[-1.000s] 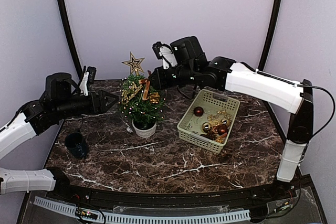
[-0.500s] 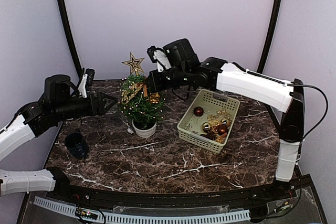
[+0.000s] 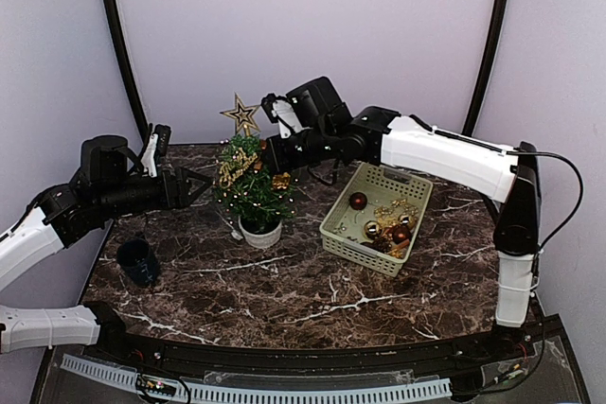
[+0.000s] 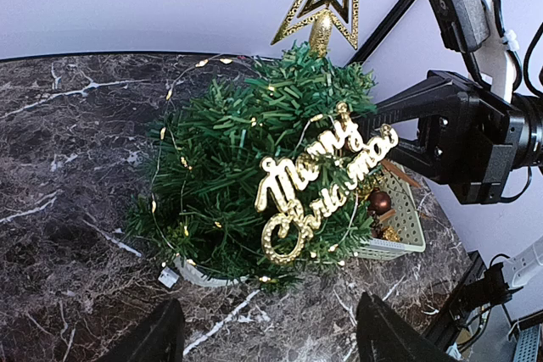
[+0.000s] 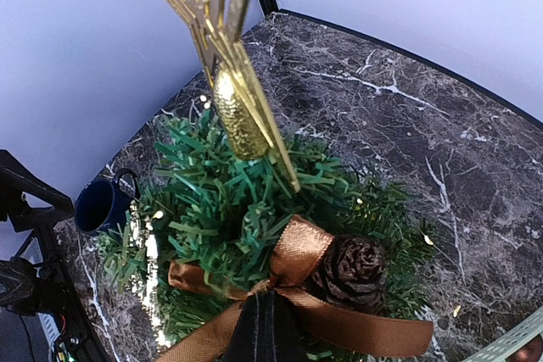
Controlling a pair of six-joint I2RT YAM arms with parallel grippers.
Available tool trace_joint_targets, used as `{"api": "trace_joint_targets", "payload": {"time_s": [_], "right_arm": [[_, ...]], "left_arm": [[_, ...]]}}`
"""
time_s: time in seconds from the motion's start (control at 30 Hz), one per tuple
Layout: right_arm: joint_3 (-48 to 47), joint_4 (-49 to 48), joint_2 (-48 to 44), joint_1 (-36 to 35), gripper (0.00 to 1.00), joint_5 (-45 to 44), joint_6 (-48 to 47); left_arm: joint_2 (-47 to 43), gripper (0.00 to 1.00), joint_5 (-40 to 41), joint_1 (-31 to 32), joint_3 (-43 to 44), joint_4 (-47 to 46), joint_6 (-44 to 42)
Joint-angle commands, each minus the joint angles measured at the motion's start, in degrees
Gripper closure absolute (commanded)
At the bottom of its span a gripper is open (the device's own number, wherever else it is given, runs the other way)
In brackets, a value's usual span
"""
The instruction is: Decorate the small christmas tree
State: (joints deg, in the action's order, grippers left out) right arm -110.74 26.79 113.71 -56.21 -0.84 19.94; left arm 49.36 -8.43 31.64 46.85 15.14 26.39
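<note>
While the right pincer [image 5: 265, 311] clamps its bow [image 5: 299, 253], the tree [image 3: 256, 194] clears table [image 3: 284, 283] edges.

From the right wrist, the gold star [image 5: 236, 116] runs off the top edge, and the right fingers [image 5: 265, 328] show only as a dark tip at the bottom — any grip on the brown ribbon [image 5: 297, 247] is unclear. From the left wrist, the small christmas tree [image 4: 246, 167] hides most of its white pot [image 4: 208, 278] and the basket [image 4: 407, 219]; the left fingers [image 4: 159, 338] are cut off below.

We see plain pale-lilac walls [image 3: 303, 16] at back & sides, two black posts [image 3: 119, 44] in the corners, a dark brown marble-look tabletop [image 3: 303, 295] (white veins), soft even light.
</note>
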Motion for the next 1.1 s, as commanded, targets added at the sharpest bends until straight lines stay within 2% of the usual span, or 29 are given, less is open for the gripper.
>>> {"api": "trace_joint_targets", "payload": {"time_s": [0.0,0.23,0.63,1.07], "right_arm": [[-1.86,1.41,0.46,0.30,1.00,0.58,-0.97],[-3.03,1.77,-0.16,0.31,1.00,0.57,-1.54],[-2.74,2.01,-2.91,0.32,0.78,-0.29,-2.16],[-1.59,0.72,-4.97,0.25,0.71,-0.90,-1.58]], "left_arm": [[-0.78,0.28,0.51,-0.36,-0.71,0.42,0.26],[-0.50,0.28,0.60,-0.39,-0.64,0.36,0.07],[-0.76,0.28,0.95,-0.44,-0.86,0.55,-0.11],[-1.43,0.27,1.20,-0.44,-0.96,0.98,-0.22]]}}
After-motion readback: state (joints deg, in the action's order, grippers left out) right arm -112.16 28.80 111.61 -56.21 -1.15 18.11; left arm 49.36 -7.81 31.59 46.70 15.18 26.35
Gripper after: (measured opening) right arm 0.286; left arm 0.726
